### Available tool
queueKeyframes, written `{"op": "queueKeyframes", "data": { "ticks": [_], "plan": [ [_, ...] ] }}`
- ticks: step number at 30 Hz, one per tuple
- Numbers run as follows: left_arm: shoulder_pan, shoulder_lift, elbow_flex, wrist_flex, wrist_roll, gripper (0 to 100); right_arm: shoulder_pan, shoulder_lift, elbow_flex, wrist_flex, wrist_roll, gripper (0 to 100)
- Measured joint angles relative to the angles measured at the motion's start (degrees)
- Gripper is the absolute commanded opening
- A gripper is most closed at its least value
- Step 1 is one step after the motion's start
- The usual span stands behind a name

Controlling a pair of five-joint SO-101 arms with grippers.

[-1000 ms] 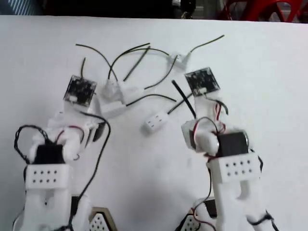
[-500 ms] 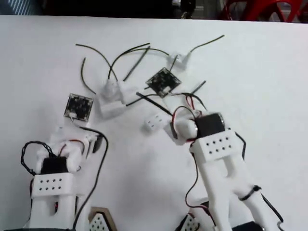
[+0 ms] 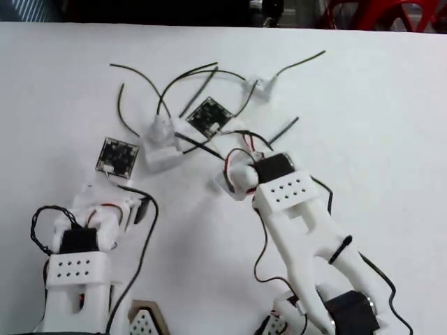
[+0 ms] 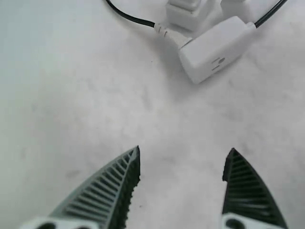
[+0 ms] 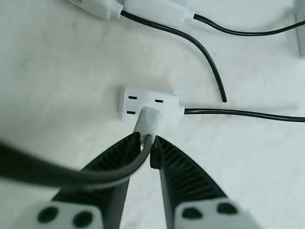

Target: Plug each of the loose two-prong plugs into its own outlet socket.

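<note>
My right gripper is shut on a white two-prong plug, whose black cord trails back past the fingers. The plug's tip rests at the near edge of a white outlet block with slots on its face; the prongs are hidden. In the high view this outlet block peeks out beside the right arm. My left gripper hangs open over bare table, short of another white outlet block and a white plug.
A tangle of black cords and white blocks lies at the table's middle back. One more small plug lies farther back right. The left arm stands at the front left. There is free room at far right.
The right arm swung left with the plug, from right of the outlet block to right over it. The left arm drew back a little toward the front, then held still.
</note>
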Motion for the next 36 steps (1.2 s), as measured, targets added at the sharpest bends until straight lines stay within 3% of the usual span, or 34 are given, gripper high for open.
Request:
{"op": "queueKeyframes", "data": {
  "ticks": [27,36],
  "plan": [
    [0.00,-0.09,0.88,0.00,0.00,28,-3.52,6.77,-1.14,-4.22,0.00,1.6],
    [0.00,-0.09,0.88,0.00,0.00,28,-3.52,6.33,-1.14,-2.29,3.60,1.6]
  ]
}}
